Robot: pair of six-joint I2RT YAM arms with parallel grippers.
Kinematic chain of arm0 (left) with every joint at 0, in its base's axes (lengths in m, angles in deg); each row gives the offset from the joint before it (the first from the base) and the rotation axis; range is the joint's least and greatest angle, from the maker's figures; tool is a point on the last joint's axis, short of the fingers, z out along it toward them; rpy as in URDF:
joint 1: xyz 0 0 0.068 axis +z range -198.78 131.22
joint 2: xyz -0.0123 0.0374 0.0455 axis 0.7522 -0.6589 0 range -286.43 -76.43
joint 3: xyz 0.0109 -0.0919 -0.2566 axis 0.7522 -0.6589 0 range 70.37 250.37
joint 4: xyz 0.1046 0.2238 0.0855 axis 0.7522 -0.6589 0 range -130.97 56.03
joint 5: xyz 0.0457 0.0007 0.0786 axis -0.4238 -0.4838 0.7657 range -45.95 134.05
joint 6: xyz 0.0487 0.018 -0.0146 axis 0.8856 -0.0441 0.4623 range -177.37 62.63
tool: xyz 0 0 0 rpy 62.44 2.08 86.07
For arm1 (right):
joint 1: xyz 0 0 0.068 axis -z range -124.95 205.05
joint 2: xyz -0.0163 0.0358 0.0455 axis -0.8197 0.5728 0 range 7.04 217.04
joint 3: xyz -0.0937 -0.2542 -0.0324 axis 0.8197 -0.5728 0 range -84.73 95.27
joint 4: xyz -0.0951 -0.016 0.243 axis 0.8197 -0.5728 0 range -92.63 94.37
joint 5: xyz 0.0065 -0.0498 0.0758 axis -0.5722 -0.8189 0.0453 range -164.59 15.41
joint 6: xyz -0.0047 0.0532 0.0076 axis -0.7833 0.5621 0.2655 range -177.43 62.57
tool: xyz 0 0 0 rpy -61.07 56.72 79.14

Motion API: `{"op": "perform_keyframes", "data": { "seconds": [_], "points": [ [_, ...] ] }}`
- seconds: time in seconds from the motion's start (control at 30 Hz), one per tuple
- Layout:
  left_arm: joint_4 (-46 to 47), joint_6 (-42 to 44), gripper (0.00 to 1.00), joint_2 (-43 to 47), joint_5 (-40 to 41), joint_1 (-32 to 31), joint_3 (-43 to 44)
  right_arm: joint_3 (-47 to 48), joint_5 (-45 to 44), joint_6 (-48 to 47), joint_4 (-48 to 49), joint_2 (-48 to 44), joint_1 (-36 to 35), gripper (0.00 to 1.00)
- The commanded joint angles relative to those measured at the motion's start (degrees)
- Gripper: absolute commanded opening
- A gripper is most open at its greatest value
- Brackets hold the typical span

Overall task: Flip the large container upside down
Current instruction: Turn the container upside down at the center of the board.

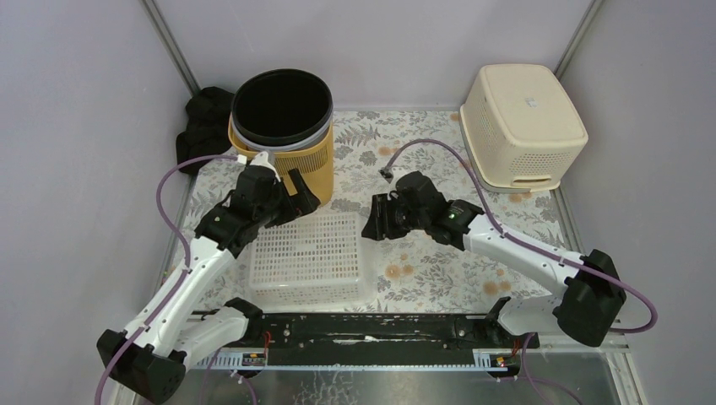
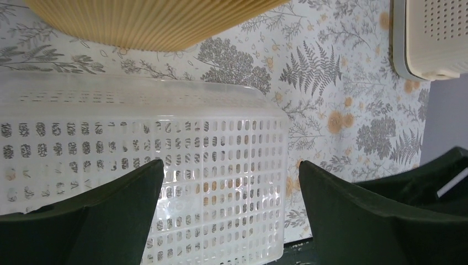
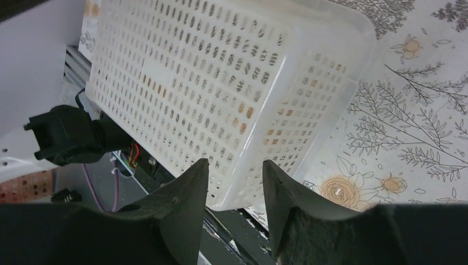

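Seemingly bottom-up already, the white perforated basket sits near-centre. The right gripper, jaws partly apart at its right side, should widen before retreating, so nothing drags. The left gripper gapes wide over its far edge.

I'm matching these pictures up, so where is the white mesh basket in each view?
Top external: white mesh basket lower centre, between the arms.
Left wrist: white mesh basket fills left and centre.
Right wrist: white mesh basket upper centre.
Shared landmark: floral table cover beneath it.
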State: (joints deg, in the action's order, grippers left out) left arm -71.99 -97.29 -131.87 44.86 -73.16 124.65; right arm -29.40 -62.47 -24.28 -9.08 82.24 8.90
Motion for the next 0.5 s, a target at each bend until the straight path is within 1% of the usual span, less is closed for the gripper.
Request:
{"op": "perform_keyframes", "data": {
  "seconds": [0.0, 0.27, 0.47],
  "points": [
    [-2.6, 0.5, 1.00, 1.2, 4.3, 0.2, 1.9, 4.0, -4.6, -5.3, -3.2, 0.1, -3.7, 0.49],
    [-2.4, -0.4, 1.00, 1.3, 4.6, 0.4, 1.7, 4.8, 1.4, -9.1, 3.2, 4.7, -6.6, 0.54],
    [-2.8, -0.4, 1.00, 1.5, 4.8, 0.5, 2.2, 6.1, 2.6, -9.8, 6.6, 8.2, -8.4, 0.54]
  ]
}}
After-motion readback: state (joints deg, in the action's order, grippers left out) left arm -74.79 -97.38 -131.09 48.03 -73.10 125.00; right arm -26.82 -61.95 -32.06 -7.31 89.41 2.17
